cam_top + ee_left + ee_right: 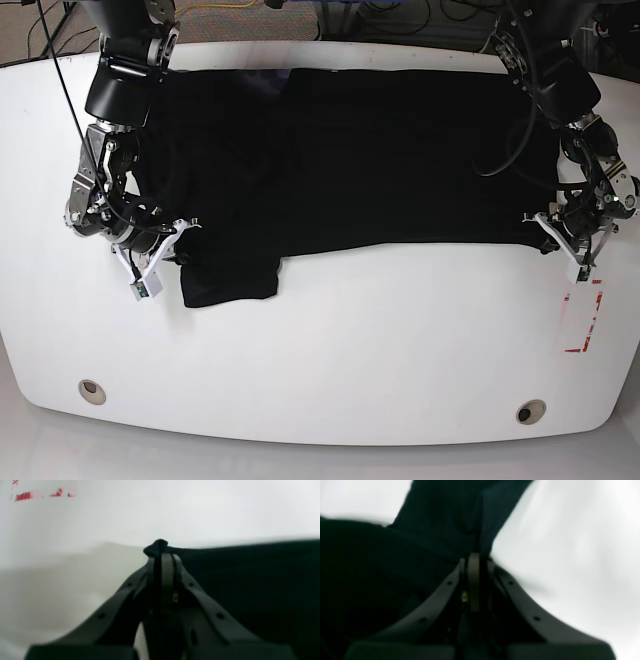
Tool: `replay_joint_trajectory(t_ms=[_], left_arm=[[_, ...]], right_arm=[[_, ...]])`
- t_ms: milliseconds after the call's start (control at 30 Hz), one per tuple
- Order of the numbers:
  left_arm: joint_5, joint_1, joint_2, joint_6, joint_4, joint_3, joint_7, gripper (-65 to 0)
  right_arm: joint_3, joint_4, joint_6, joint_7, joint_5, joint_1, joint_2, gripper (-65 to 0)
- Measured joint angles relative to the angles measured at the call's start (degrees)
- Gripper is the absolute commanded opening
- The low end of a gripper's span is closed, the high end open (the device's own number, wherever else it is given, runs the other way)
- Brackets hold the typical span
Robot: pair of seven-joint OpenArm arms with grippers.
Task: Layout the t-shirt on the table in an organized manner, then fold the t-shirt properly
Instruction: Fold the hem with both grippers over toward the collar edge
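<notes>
The left gripper (162, 555) was closed on one corner of the black t-shirt (400, 150), and the right gripper (480, 557) was pinched shut on its opposite side. The shirt stretched between them across the white bench (350, 350), a flap jutting out beside the right gripper.

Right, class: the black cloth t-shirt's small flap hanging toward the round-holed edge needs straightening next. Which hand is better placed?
Probably the right hand: it grips the black cloth t-shirt right beside that flap. The left hand pinches the far corner, across the shirt.
</notes>
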Motion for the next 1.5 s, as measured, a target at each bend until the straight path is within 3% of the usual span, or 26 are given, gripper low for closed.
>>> replay_joint_trajectory(t_ms=[567, 900, 1133, 1500], left_arm=[[-0.4, 7.5, 0.3, -0.1, 12.4, 0.0, 0.1, -65.0], [-1.2, 12.1, 0.5, -0.4, 17.2, -1.9, 3.6, -65.0], [-1.0, 14.9, 0.4, -0.3, 19.7, -4.5, 9.3, -65.0], [-1.2, 20.6, 0.3, -0.3, 23.4, -4.9, 10.0, -65.0]], right_arm=[[0.2, 20.7, 0.2, -11.7, 1.1, -5.1, -0.1, -65.0], [0.2, 29.6, 0.2, -12.3, 1.2, -13.5, 0.0, -65.0], [0.1, 35.4, 0.3, -12.1, 1.6, -19.3, 0.0, -65.0], [0.0, 38.3, 0.2, -12.0, 1.7, -25.2, -0.3, -65.0]])
